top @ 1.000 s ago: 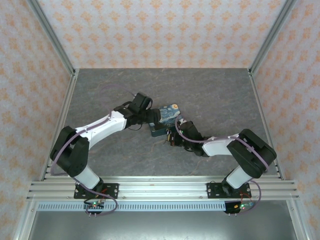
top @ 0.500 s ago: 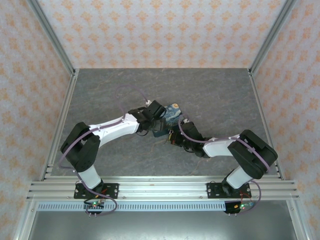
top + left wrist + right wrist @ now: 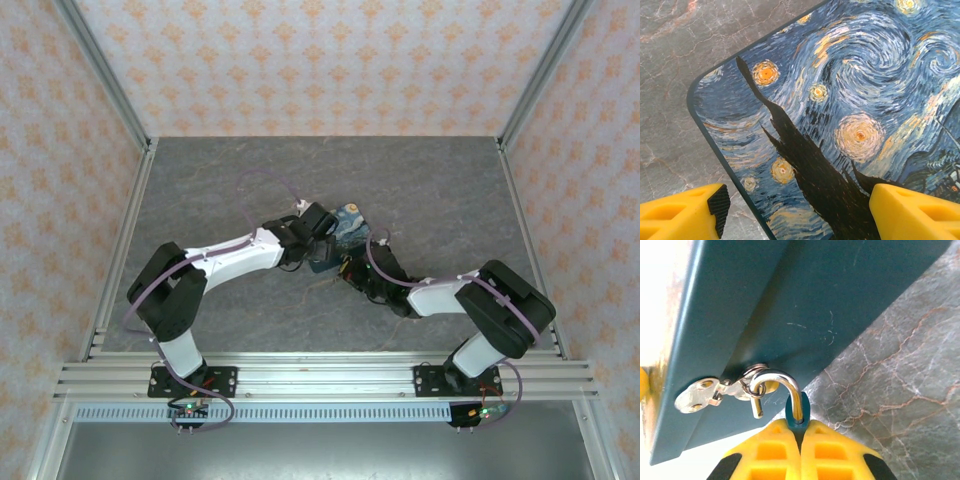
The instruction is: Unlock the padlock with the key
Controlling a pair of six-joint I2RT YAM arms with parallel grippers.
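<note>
The right pincer (image 3: 800,430) is clamped tight on the small teal padlock (image 3: 805,413) at mid-worktop. Its silver shackle (image 3: 785,377) hooks the hasp (image 3: 695,400) of a Starry Night box (image 3: 850,100) (one shackle end seems free, hard to tell). Beyond, the left pincer (image 3: 797,200) gapes wide over the box's corner, one finger above the grey worktop (image 3: 670,75).

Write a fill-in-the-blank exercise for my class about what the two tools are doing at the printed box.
1. The left tool, above the blue box with a swirling starry print, is ____.
2. The right tool is ____ on the small teal padlock.
3. The padlock's curved metal shackle is ____ in colour.
Missing words: open; shut; silver.
</note>
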